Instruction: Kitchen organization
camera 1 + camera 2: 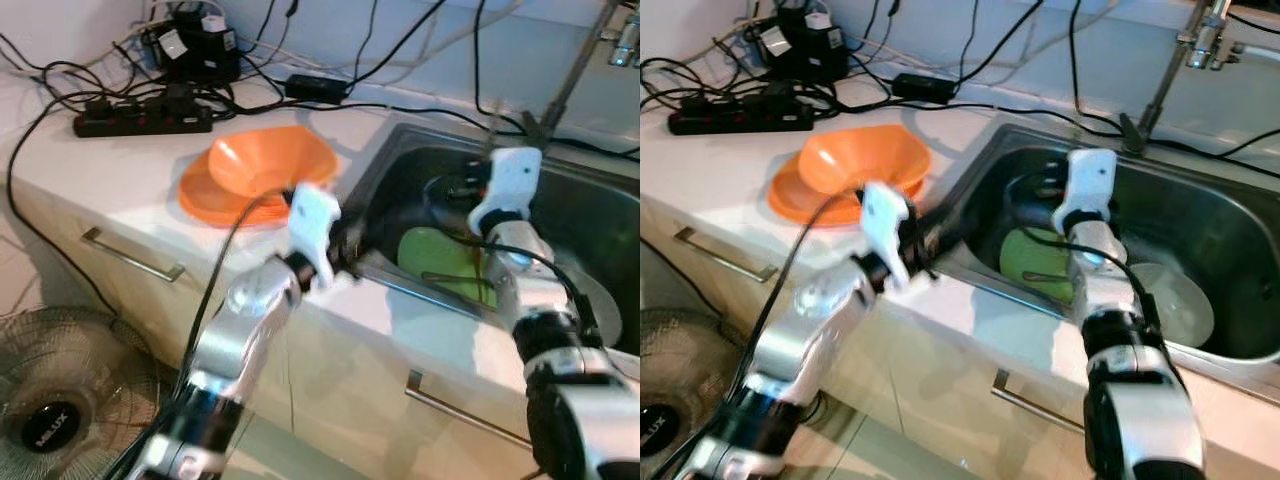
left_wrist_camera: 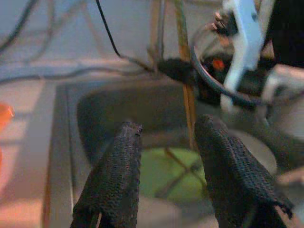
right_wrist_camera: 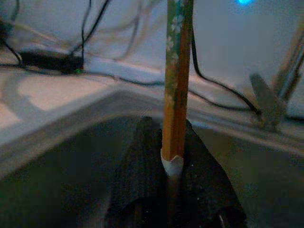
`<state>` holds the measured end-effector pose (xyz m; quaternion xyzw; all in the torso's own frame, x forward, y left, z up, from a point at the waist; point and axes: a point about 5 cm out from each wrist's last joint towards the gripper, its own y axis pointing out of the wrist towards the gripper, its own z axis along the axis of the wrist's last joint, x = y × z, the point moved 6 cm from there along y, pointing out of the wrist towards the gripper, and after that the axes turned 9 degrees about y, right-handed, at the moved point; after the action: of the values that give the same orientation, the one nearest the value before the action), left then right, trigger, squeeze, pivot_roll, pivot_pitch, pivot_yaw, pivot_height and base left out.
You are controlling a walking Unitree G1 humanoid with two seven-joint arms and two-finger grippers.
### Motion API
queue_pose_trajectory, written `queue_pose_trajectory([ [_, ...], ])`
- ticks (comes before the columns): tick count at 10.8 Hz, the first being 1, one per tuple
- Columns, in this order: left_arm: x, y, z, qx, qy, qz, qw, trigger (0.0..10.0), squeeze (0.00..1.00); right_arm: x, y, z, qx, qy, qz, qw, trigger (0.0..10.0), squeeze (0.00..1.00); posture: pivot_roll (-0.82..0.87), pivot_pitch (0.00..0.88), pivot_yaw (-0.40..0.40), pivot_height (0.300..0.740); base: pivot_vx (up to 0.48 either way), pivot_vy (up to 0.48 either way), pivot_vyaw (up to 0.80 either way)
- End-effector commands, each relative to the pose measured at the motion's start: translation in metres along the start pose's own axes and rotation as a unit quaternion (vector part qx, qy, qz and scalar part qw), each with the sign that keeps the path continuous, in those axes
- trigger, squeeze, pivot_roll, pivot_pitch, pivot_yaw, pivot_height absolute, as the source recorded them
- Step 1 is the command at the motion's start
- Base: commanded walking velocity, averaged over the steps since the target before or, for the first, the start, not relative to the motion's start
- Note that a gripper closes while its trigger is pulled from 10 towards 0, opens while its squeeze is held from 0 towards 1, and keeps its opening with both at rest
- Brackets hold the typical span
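An orange-brown chopstick (image 3: 176,80) stands upright over the steel sink (image 1: 400,150), with my right gripper (image 3: 173,156) shut on its lower end. The same gripper (image 1: 458,188) hangs above a green plate (image 1: 432,258) in the sink's left half. Dark thin utensils (image 1: 455,280) lie across that plate. My left gripper (image 1: 350,245) hovers over the sink's near-left rim, open, its fingers (image 2: 121,180) pointing into the basin with nothing between them. On the counter to the left, an orange bowl (image 1: 268,160) sits on an orange plate (image 1: 205,200).
A white plate (image 1: 1175,300) lies in the sink to the right of the green one. The faucet (image 1: 1200,40) rises at the back right. A power strip (image 1: 140,120) and tangled cables cover the back counter. A floor fan (image 1: 50,400) stands at lower left.
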<state>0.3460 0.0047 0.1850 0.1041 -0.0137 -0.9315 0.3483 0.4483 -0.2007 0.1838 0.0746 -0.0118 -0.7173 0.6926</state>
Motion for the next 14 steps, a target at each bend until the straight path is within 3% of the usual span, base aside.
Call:
queue_pose_trajectory([
  [1,0.007,0.001,0.003,0.0,0.011,-0.015,1.0,10.0,0.0,0.005,0.001,0.001,0.001,0.002,-0.01,1.0,10.0,0.0,0.12,0.032,-0.009,0.74,0.0,0.0,0.0],
  [3,0.015,-0.007,-0.021,-0.05,0.013,-0.036,0.998,10.0,0.0,0.013,-0.003,-0.025,-0.045,-0.01,-0.031,0.998,10.0,0.0,0.13,0.022,-0.019,0.74,0.0,0.0,0.0],
  [4,0.017,-0.008,-0.021,-0.051,0.01,-0.037,0.998,10.0,0.0,0.015,-0.004,-0.03,-0.054,-0.009,-0.034,0.998,10.0,0.0,0.14,0.02,-0.02,0.74,0.0,0.0,0.0],
  [5,0.018,-0.008,-0.022,-0.053,0.01,-0.037,0.998,10.0,0.0,0.017,-0.006,-0.037,-0.066,-0.011,-0.038,0.997,10.0,0.08,0.14,0.018,-0.021,0.74,0.0,0.0,0.0],
  [6,0.019,-0.008,-0.022,-0.054,0.01,-0.038,0.998,10.0,0.0,0.017,-0.007,-0.04,-0.072,-0.012,-0.039,0.997,10.0,0.56,0.14,0.017,-0.021,0.74,0.0,0.0,0.0],
  [8,0.019,-0.008,-0.021,-0.054,0.01,-0.039,0.998,10.0,0.0,0.018,-0.008,-0.042,-0.075,-0.012,-0.041,0.996,10.0,0.69,0.14,0.02,-0.018,0.74,0.0,0.0,0.0],
  [9,0.019,-0.008,-0.021,-0.055,0.009,-0.039,0.998,10.0,0.0,0.017,-0.008,-0.042,-0.075,-0.011,-0.04,0.996,10.0,0.88,0.14,0.021,-0.018,0.74,0.0,0.0,0.0],
  [11,0.019,-0.008,-0.021,-0.055,0.009,-0.039,0.998,10.0,0.0,0.016,-0.007,-0.042,-0.074,-0.012,-0.037,0.996,10.0,0.84,0.14,0.026,-0.018,0.74,0.0,0.0,0.0],
  [12,0.019,-0.008,-0.021,-0.054,0.009,-0.037,0.998,10.0,0.0,0.015,-0.007,-0.041,-0.071,-0.013,-0.036,0.997,10.0,0.0,0.14,0.026,-0.018,0.74,0.0,0.0,0.0],
  [14,0.013,-0.006,-0.017,-0.044,0.015,-0.015,0.999,10.0,0.0,0.009,0.001,-0.016,-0.022,-0.004,-0.026,0.999,10.0,0.0,0.13,0.039,-0.016,0.74,0.0,0.0,0.0],
])
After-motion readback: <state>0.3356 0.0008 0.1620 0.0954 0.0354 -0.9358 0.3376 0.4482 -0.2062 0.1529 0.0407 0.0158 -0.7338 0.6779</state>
